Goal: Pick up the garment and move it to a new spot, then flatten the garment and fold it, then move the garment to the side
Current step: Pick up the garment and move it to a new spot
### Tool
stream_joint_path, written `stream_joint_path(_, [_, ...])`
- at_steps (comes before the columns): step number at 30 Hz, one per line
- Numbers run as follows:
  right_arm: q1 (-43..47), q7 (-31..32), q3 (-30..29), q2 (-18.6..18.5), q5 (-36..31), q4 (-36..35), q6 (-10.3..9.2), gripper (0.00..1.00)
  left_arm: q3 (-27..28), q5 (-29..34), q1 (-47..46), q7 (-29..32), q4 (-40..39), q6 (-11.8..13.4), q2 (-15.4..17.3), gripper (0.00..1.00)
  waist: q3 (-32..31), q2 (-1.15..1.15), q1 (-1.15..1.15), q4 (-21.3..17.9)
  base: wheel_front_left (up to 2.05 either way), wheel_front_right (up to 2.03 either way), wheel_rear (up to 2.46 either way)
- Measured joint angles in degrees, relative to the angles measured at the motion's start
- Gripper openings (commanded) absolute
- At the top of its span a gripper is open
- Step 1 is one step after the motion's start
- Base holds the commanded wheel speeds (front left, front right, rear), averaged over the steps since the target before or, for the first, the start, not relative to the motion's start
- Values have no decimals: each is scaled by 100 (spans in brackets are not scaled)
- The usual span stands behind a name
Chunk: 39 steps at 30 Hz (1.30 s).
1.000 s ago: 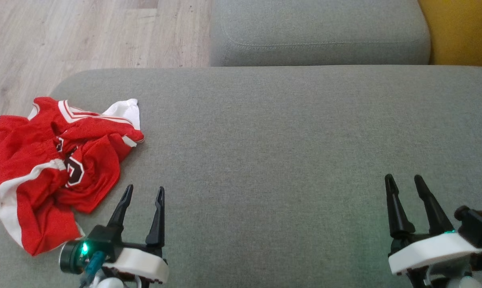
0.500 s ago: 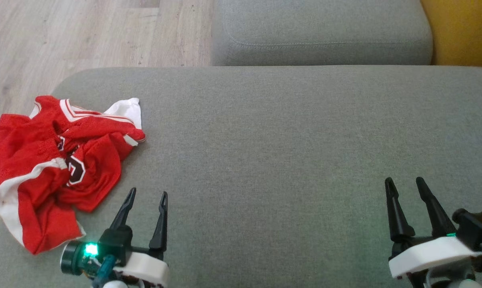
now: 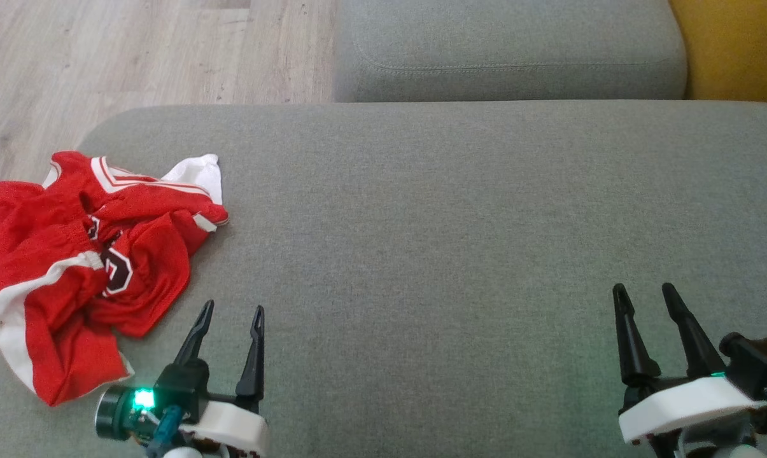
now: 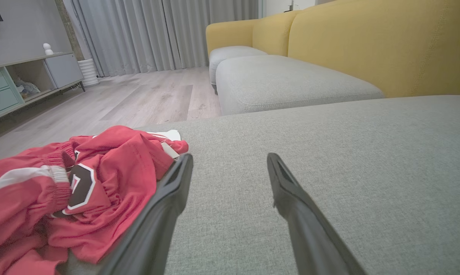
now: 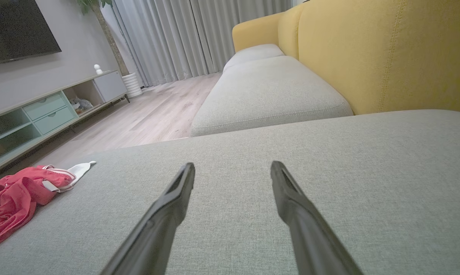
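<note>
The garment [image 3: 84, 261] is a crumpled red piece with white stripes and a dark emblem, lying in a heap at the left end of the grey cushion [image 3: 434, 242]. It shows close up in the left wrist view [image 4: 73, 187] and far off at the lower left of the right wrist view [image 5: 20, 194]. My left gripper [image 3: 232, 310] hovers open just to the right of the heap, nothing between its fingers [image 4: 176, 183]. My right gripper [image 3: 644, 289] stands open over bare cushion at the lower right, far from the garment.
A second grey cushion [image 3: 510, 51] lies beyond the first, with the yellow sofa back [image 3: 733, 44] at the right. Wooden floor [image 3: 135, 51] runs past the cushion's left edge. A low cabinet [image 5: 50, 110] and curtains [image 4: 157, 34] stand across the room.
My left gripper has drawn back slightly toward the near edge. The view shifted a little. The garment and my right gripper stay where they were.
</note>
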Motion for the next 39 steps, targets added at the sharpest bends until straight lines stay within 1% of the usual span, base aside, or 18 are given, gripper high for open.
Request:
stream_joint_path(7, [0,9,-1,0,-89,-9,0,100,-10,-20,-2,0,53,49,1,100,26,0,0,35,0,0,0])
stream_joint_path(12, [-1,44,9,0,-208,-131,0,100,-20,-23,-135,0,75,127,-3,100,79,0,0,239,0,0,0])
stream_joint_path(18, [-9,159,108,1,-374,-282,0,100,42,-127,-286,-52,116,178,-9,100,158,0,0,740,0,0,0])
stream_joint_path(21, [-19,190,200,0,-452,-365,0,100,102,-183,-287,-103,129,224,-8,100,201,0,0,1050,0,0,0])
stream_joint_path(22, [-27,214,280,1,-481,-398,0,100,132,-229,-286,-146,129,237,-9,100,230,0,0,1259,0,0,0])
stream_joint_path(26, [-84,272,454,0,-580,-468,0,100,294,-310,-283,-203,109,327,-14,100,297,0,0,1672,0,0,0])
stream_joint_path(29, [-238,331,605,0,-666,-556,0,100,381,-380,-280,-219,92,334,-32,100,352,0,0,1954,0,0,0])
stream_joint_path(35, [-375,439,782,-7,-728,-650,0,100,528,-432,-273,-255,22,428,-119,100,457,0,0,2408,0,0,0])
stream_joint_path(39, [-376,497,798,-13,-749,-697,0,100,697,-431,-213,-257,-158,477,-156,100,512,0,0,2600,0,0,0])
